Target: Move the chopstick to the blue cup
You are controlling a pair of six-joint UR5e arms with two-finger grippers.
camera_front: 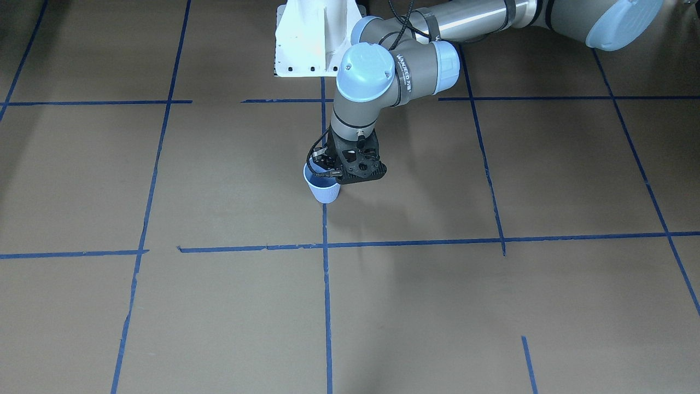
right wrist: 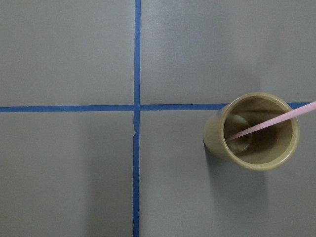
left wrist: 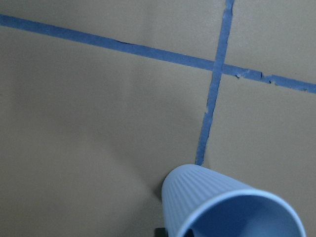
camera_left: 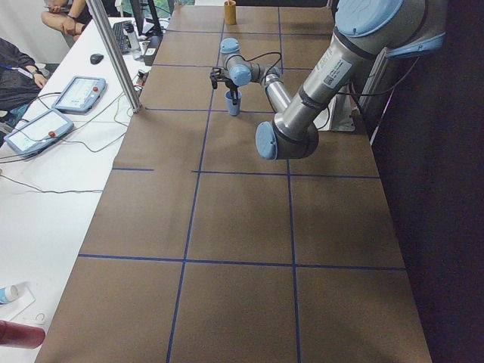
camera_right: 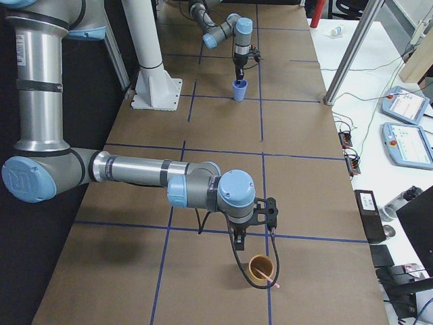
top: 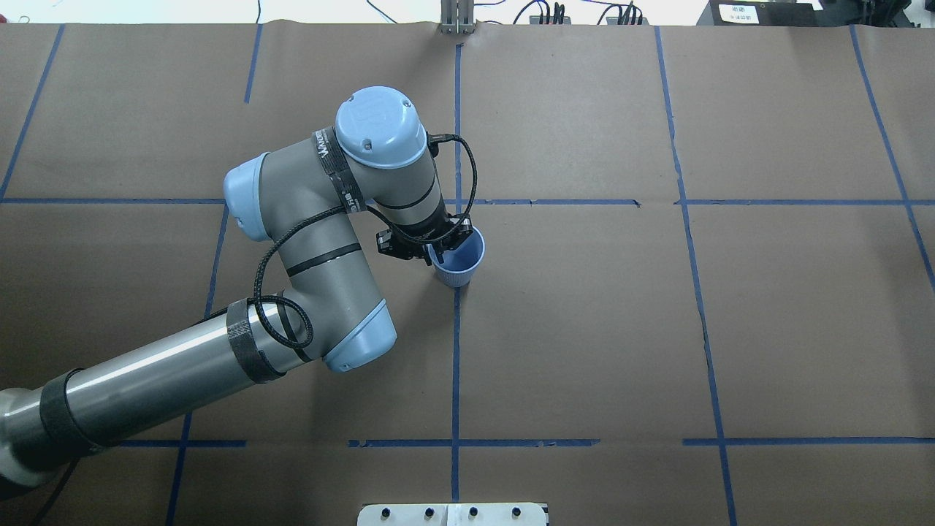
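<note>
The blue cup [camera_front: 325, 191] [top: 460, 267] [left wrist: 197, 197] stands upright on a tape line at mid table. My left gripper [camera_front: 329, 174] [top: 434, 256] comes down on its rim on the robot's left, one finger inside and one outside, and looks shut on the wall. A thin pink chopstick [right wrist: 266, 123] [camera_right: 268, 277] leans in a tan cup [right wrist: 256, 165] [camera_right: 259, 271] far off on the robot's right. My right gripper [camera_right: 238, 249] hovers just above and beside the tan cup. I cannot tell whether it is open. No fingers show in the right wrist view.
The table is brown paper with blue tape lines [top: 456, 365]. The white robot base [camera_front: 306, 44] stands at the robot's edge. Teach pendants [camera_right: 406, 125], cables and a metal post [camera_right: 352, 47] are on the white operators' table beyond the far edge.
</note>
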